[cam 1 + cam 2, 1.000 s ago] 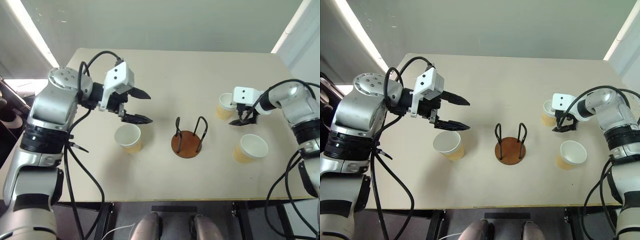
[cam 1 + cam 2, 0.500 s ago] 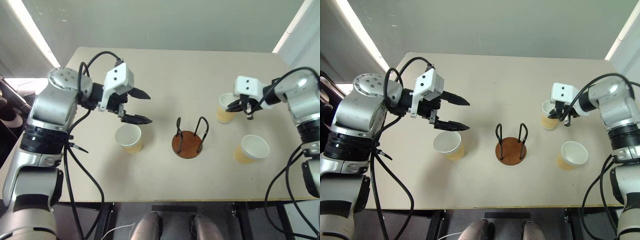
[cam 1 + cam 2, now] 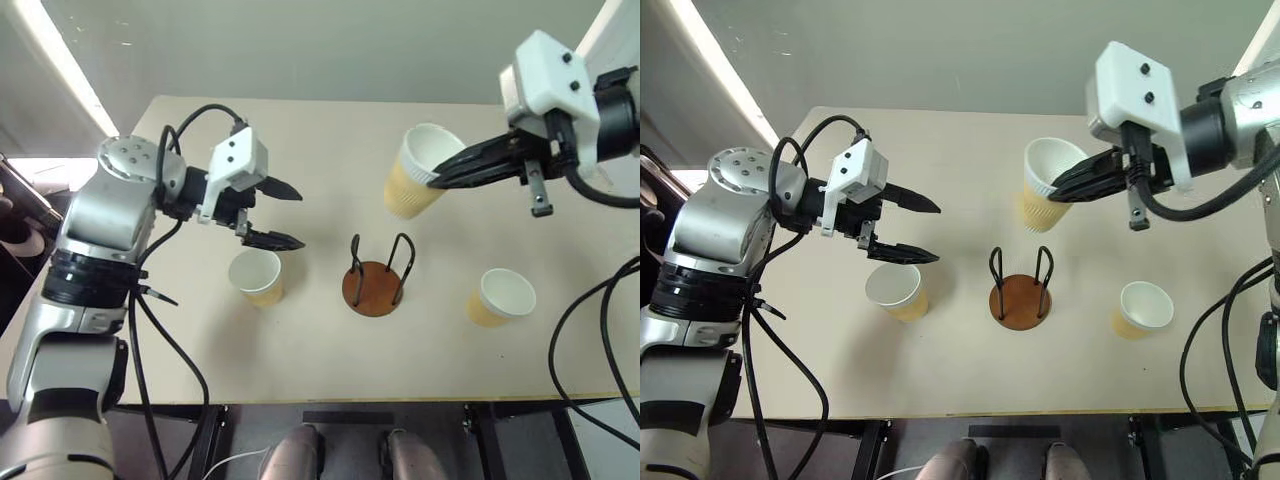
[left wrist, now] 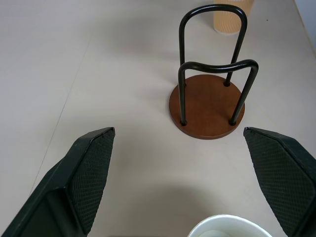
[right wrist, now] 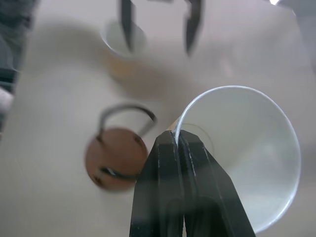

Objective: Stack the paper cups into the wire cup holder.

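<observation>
Holding: my right end effector (image 3: 1058,187) is pinched closed on the rim of one paper cup (image 3: 1042,186), one finger inside the mouth and one outside, as the right wrist view shows.
Lifted cup: it hangs in the air clear of the table (image 3: 330,150), tilted with its white mouth turned toward my right arm and its tan base down toward the table, above and slightly behind the wire cup holder (image 3: 377,272).
Wire cup holder: it stands upright near the middle of the table on its round reddish-brown base, with two black wire loops rising from it; nothing sits between the loops.
Left end effector: my left end effector (image 3: 283,215) hovers with its two black fingers spread wide and nothing between them, pointing toward the holder.
Left cup (image 3: 256,277): it stands upright on the table just below my left fingertips, mouth up, near the holder on my left side, not touching it.
Right cup (image 3: 499,297): it stands upright on the table to the holder's right, nearer the front edge, well apart from the lifted cup.
Left wrist view: the holder sits between my open fingers (image 4: 85,173), with the white rim of the left cup at the near edge.
</observation>
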Tool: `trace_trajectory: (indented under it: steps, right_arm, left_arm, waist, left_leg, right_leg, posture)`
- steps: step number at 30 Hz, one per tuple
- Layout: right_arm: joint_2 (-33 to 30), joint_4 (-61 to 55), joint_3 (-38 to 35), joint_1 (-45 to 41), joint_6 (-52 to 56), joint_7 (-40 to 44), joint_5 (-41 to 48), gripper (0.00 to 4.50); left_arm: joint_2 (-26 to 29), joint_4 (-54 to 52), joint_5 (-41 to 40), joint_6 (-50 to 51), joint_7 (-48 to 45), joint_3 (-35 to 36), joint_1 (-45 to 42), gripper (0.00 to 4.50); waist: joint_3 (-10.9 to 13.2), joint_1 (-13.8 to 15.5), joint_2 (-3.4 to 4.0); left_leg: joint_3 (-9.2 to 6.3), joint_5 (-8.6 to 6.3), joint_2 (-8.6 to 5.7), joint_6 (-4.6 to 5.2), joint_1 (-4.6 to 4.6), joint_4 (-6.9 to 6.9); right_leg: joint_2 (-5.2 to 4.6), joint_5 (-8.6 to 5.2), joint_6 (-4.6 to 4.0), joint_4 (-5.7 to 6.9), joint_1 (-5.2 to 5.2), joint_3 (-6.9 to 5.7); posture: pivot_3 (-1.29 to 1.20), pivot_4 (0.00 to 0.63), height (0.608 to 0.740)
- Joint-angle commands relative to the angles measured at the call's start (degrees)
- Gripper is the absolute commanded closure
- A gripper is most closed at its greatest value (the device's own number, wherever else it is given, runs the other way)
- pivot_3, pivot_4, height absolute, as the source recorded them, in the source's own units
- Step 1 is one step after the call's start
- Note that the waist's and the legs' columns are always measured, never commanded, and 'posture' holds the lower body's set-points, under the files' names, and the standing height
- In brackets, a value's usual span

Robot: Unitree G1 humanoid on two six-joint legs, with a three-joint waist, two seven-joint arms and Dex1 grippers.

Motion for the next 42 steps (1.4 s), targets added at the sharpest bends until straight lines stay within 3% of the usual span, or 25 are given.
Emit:
trace_trajectory:
  steps: [1,29,33,42]
  right_arm:
    - [1.48,-2.49,0.03,-1.60,2.20,-2.44,3.03,4.47]
    - [0.32,-5.16,8.06,7.77,-5.81,-5.01,1.17,4.47]
    - [0.45,-5.11,8.59,8.08,-6.39,-5.51,0.17,3.60]
    - [2.25,-4.89,5.26,8.78,-4.34,-9.17,2.03,0.44]
  left_arm:
    - [-0.45,0.36,0.16,-1.32,-0.18,0.44,-1.55,0.00]
    - [-0.95,1.72,1.19,-2.58,-0.25,0.39,-2.58,0.00]
    - [-0.88,1.01,1.13,-2.28,-0.24,0.71,-2.24,0.00]
    - [0.18,-2.05,-0.03,-0.32,0.09,1.84,-1.16,0.00]
  waist:
    - [0.00,-0.04,0.00]
    - [0.00,-0.14,0.00]
    - [0.00,-0.13,0.00]
    - [0.00,-0.14,0.00]
  left_leg:
    - [0.00,0.00,0.00,0.00,0.01,0.02]
    - [0.00,0.01,0.02,-0.01,-0.02,-0.01]
    - [0.00,0.01,0.02,-0.01,-0.03,-0.01]
    - [0.00,0.01,0.02,-0.01,-0.02,-0.01]
  right_leg:
    - [0.00,0.00,0.00,0.01,0.01,0.01]
    - [0.02,0.00,0.00,0.05,-0.10,0.01]
    - [0.02,0.00,0.00,0.04,-0.10,0.01]
    - [0.02,0.00,0.00,0.04,-0.10,0.01]
  posture:
    - [0.00,0.150,0.740]
    - [0.00,0.150,0.740]
    - [0.00,0.150,0.740]
    - [0.00,0.150,0.740]
